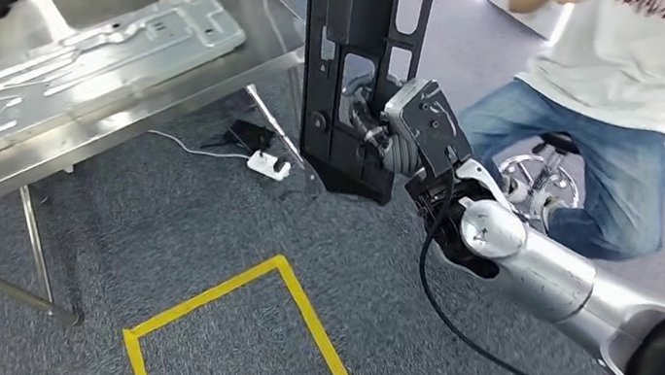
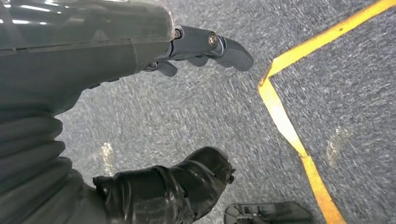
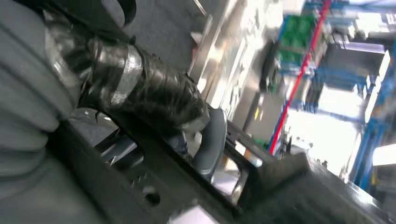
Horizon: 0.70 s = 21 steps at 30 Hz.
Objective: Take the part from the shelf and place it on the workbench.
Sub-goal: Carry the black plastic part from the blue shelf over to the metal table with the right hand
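Black part (image 1: pixel 367 55) is gripped upright by right hand (image 1: pixel 400 139), workbench (image 1: pixel 131 108) beyond it; left hand (image 2: pixel 140 70) is held spread, nothing in it.

Your head view looks down from high on the body, over the grey carpet (image 1: pixel 198 236) and its yellow tape outline (image 1: pixel 228 310). Your left wrist camera sits close behind the left hand (image 2: pixel 187 116), facing that same carpet and tape. Your right wrist camera hugs the right hand (image 3: pixel 154 98), looking along the black part (image 3: pixel 177 182) toward the steel workbench (image 3: pixel 219 70), both shared with the head view.
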{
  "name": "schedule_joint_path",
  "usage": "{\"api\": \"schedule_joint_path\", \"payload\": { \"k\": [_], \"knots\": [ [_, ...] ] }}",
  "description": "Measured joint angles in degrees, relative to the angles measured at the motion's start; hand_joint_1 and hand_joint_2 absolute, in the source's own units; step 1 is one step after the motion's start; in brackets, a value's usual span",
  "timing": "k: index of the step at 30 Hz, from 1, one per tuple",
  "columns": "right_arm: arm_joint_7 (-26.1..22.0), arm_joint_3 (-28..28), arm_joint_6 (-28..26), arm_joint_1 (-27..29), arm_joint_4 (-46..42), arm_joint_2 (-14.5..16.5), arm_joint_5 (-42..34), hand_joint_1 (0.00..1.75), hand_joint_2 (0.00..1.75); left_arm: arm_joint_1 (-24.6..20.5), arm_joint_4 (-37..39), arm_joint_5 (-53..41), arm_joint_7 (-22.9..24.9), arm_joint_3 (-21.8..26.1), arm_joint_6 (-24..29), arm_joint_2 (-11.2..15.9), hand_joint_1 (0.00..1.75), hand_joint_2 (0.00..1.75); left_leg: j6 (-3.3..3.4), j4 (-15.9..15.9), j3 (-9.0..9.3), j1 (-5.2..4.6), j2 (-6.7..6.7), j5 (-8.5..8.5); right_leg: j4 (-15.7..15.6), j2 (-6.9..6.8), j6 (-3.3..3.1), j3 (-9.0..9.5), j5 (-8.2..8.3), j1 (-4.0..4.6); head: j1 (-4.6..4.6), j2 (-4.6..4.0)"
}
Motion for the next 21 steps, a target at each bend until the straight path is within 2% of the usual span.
{"api": "schedule_joint_path", "payload": {
  "k": [2,3,4,6,7,8,9,10,12,13,15,18,20,21],
  "knots": [
    [0.38,0.0,0.45,-0.2,-0.02,-0.07,0.38,1.75,1.75,0.01,0.0,0.01,-0.22,0.2,-0.25,0.07,0.0,1.75,0.83,-0.31,0.22,0.04,-1.59,0.02,-0.23,-1.09,0.66,0.59,-0.43,-0.08,0.03,0.0],
    [0.58,0.0,0.57,-0.28,-0.02,-0.14,0.55,1.75,1.75,0.03,0.0,0.03,-0.27,0.36,-0.33,0.11,0.0,1.75,1.13,-0.53,0.48,0.12,-2.34,0.02,0.02,-0.42,0.98,0.75,-0.88,-0.24,0.15,0.0],
    [0.79,0.0,0.66,-0.42,-0.02,-0.25,0.75,1.75,1.75,0.04,0.0,0.05,-0.3,0.52,-0.38,0.14,0.0,1.75,1.39,-0.78,0.75,0.24,-3.05,0.07,1.27,1.05,1.21,0.33,-1.77,-0.42,0.27,0.0],
    [1.21,0.0,0.68,-0.74,-0.01,-0.54,1.21,1.75,1.75,-0.06,0.0,0.17,-0.33,0.76,-0.32,0.21,0.0,1.75,1.79,-0.96,1.05,0.34,-4.45,0.06,7.21,4.96,1.32,-2.63,-4.53,-0.56,0.64,0.0],
    [1.43,0.0,0.68,-0.83,0.0,-0.68,1.45,1.75,1.75,-0.14,0.0,0.24,-0.33,0.85,-0.24,0.28,0.0,1.75,1.96,-0.95,1.07,0.29,-5.24,0.03,10.99,6.04,1.24,-4.85,-5.78,-0.52,0.68,0.0],
    [1.7,0.0,0.66,-0.83,0.01,-0.84,1.67,1.75,1.75,-0.22,0.0,0.32,-0.33,0.91,-0.14,0.37,0.0,1.75,2.09,-0.93,1.1,0.2,-6.04,-0.01,13.76,6.52,1.13,-6.74,-6.21,-0.46,0.74,0.0],
    [2.01,0.0,0.64,-0.8,0.03,-1.04,1.88,1.75,1.75,-0.25,0.0,0.43,-0.33,0.96,-0.07,0.43,0.0,1.75,2.19,-0.9,1.15,0.09,-6.79,-0.07,14.69,6.78,0.96,-7.84,-5.54,-0.41,0.75,0.0],
    [2.3,0.0,0.62,-0.78,0.04,-1.22,2.09,1.75,1.75,-0.22,0.0,0.51,-0.33,0.98,-0.03,0.46,0.0,1.75,2.26,-0.85,1.23,0.0,-7.5,-0.12,13.35,6.93,0.7,-7.85,-3.82,-0.35,0.76,0.0],
    [2.77,0.0,0.51,-0.94,0.05,-1.51,2.46,1.75,1.75,-0.05,0.0,0.65,-0.33,0.99,-0.01,0.47,0.0,1.75,2.33,-0.78,1.37,-0.07,-8.58,-0.26,6.76,7.55,-0.03,-5.82,0.55,-0.12,0.78,0.0],
    [3.02,0.0,0.36,-1.14,0.05,-1.57,2.66,1.75,1.75,0.0,0.0,0.7,-0.33,1.01,-0.02,0.47,0.0,1.75,2.26,-0.74,1.34,-0.11,-9.02,-0.3,3.57,8.0,-0.36,-4.66,1.89,0.02,0.76,0.0],
    [3.73,0.0,-0.24,-1.56,0.07,-1.61,3.04,1.75,1.75,0.01,0.0,0.89,-0.33,1.1,-0.14,0.47,0.0,1.75,1.87,-0.79,1.13,-0.09,-9.5,-0.25,0.5,8.7,-0.76,-3.42,2.56,0.2,0.76,0.0],
    [5.1,0.0,-1.78,-1.74,0.28,-1.61,3.23,1.75,1.75,0.1,0.0,1.46,-0.33,1.28,-0.79,0.6,0.0,1.75,1.12,-1.06,1.1,-0.09,-9.66,-0.24,-0.36,8.43,-1.09,-2.82,2.8,0.01,0.75,0.0],
    [5.79,0.0,-2.42,-1.77,0.64,-1.67,3.15,1.75,1.75,0.1,0.0,1.86,-0.34,1.31,-1.4,0.78,0.0,1.75,0.64,0.7,0.43,-0.29,-7.57,-1.63,-1.28,7.93,-1.5,-2.09,3.13,-0.4,0.56,0.0],
    [5.99,0.0,-2.54,-1.82,0.84,-1.72,3.12,1.75,1.75,0.06,0.0,1.98,-0.35,1.32,-1.62,0.85,0.0,1.75,0.43,3.29,-0.74,-0.21,-6.12,-3.1,-1.57,7.64,-1.61,-1.79,3.23,-0.47,0.44,0.0]
  ]
}}
